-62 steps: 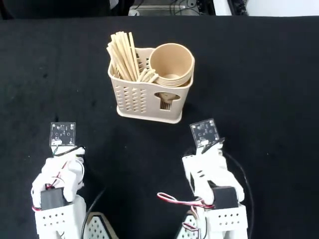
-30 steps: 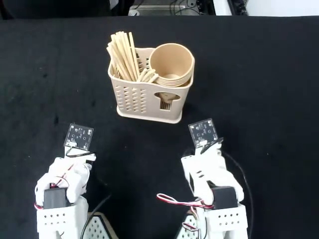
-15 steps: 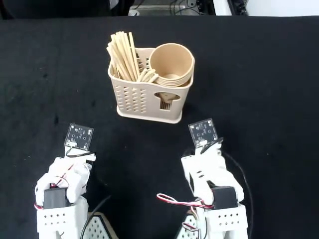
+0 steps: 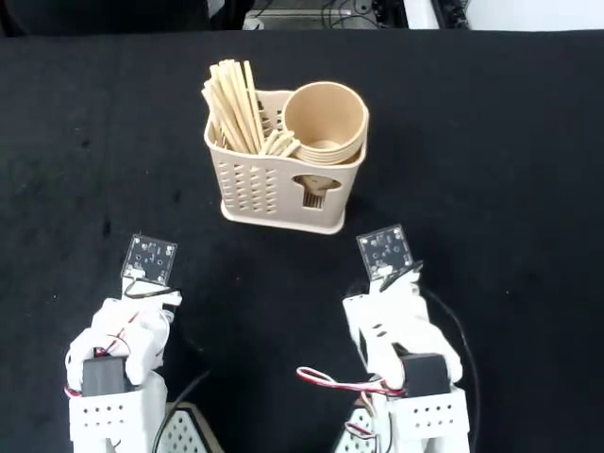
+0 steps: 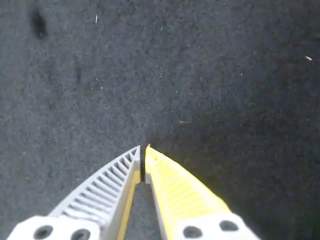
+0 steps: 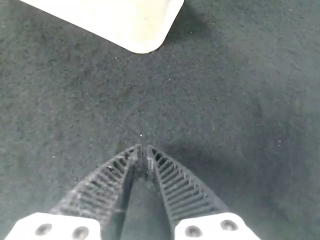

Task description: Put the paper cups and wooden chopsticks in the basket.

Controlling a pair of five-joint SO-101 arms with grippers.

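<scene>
Two arms side by side at the near edge of the black table [image 4: 510,189], the left arm [image 4: 121,344] and the right arm [image 4: 401,335], both pointing toward the far side. Low over bare tabletop, the left gripper [image 5: 142,149], its grey and yellow fingers pressed tip to tip with nothing between them. Likewise closed on nothing, the right gripper [image 6: 142,148], black fingers meeting at the tips, a pale corner of the basket [image 6: 115,20] just beyond it. Farther out, near the middle of the table and apart from both arms, the cream basket [image 4: 274,193] standing upright, nearer the right arm than the left. Inside it, a bundle of wooden chopsticks [image 4: 231,99] on end in the left part, leaning slightly and rising above the rim. Beside them in the right part, a nested stack of paper cups [image 4: 326,118], mouths up.
</scene>
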